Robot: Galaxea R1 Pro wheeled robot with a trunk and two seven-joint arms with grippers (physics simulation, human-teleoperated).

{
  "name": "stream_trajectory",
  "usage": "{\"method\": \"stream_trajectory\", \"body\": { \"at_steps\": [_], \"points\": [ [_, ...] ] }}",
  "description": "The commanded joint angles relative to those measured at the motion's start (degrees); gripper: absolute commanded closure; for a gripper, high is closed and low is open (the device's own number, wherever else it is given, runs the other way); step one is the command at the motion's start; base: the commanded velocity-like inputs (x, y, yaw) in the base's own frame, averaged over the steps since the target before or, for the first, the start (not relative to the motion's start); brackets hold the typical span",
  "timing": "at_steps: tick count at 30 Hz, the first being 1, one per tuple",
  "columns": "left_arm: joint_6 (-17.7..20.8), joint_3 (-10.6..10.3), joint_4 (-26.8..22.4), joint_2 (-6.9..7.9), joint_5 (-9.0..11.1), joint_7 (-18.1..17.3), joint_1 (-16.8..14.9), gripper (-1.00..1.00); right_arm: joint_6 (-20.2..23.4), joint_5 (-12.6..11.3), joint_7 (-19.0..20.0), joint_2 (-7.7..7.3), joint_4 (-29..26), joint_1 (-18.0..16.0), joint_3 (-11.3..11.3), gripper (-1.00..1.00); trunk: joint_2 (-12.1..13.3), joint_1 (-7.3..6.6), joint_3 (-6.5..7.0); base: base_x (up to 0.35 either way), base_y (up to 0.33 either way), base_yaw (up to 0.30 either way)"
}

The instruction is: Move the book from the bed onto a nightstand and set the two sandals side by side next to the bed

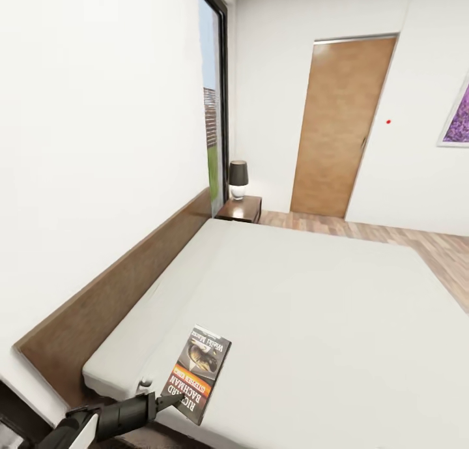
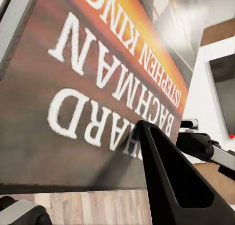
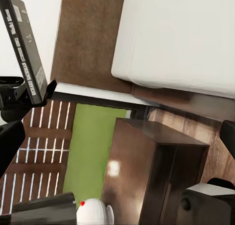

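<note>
The left end effector [image 1: 170, 401] is pinched onto the lower edge of the book [image 1: 198, 373], its dark fingers [image 2: 171, 181] pressed against the cover beside the white lettering. The book is tilted up off the mattress at the near corner of the bed [image 1: 312, 305], cover facing the room; held by one edge like this it can be carried clear, probably toward a nightstand.

Seen from the right arm's camera, the same book [image 3: 25, 48] shows edge-on, spine outward, held in the air by the left end effector [image 3: 41, 92] above a dark wooden nightstand [image 3: 156, 171] that stands just beside the bed's corner. How far the right end effector is open, I cannot tell.

Further out, at about half past twelve from the book, the other nightstand [image 1: 241, 208] stands past the far end of the headboard [image 1: 130, 286], carrying a small black-shaded lamp [image 1: 238, 178]. A tall window [image 1: 212, 110] is beside it, and at one o'clock a wooden door [image 1: 342, 126]. No sandals are in sight here.
</note>
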Motion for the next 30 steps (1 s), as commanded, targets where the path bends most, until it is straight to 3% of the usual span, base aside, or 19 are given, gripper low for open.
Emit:
{"method": "stream_trajectory", "body": {
  "at_steps": [1,25,27,28,30],
  "points": [
    [0.5,-0.3,0.0,0.05,0.5,0.1,-0.1,1.0,0.5,-0.6,0.0,-0.07,0.0,0.0,0.2,-1.0,-0.1,0.04,-0.13,0.0,0.0,0.271],
    [0.5,-0.3,0.1,0.06,0.5,0.2,-0.1,1.0,0.5,-0.7,0.1,-0.23,0.0,-0.1,0.0,-1.0,-0.1,0.04,-0.13,0.0,0.0,0.276],
    [0.5,-0.2,0.9,0.13,0.5,0.3,-0.1,1.0,0.5,-0.8,0.1,-0.37,0.0,0.0,-2.4,-1.0,-0.1,0.04,-0.13,0.0,0.0,0.279],
    [-0.2,0.0,2.4,0.22,0.4,0.4,-0.1,1.0,0.5,-0.8,0.1,-0.42,0.0,0.0,-10.0,-1.0,-0.1,0.04,-0.13,0.0,0.0,0.284],
    [-0.9,0.0,2.9,0.3,0.4,0.5,-0.1,1.0,0.5,-0.8,0.1,-0.41,0.1,0.0,-13.3,-1.0,-0.1,0.04,-0.13,0.0,0.0,0.285]
  ]
}}
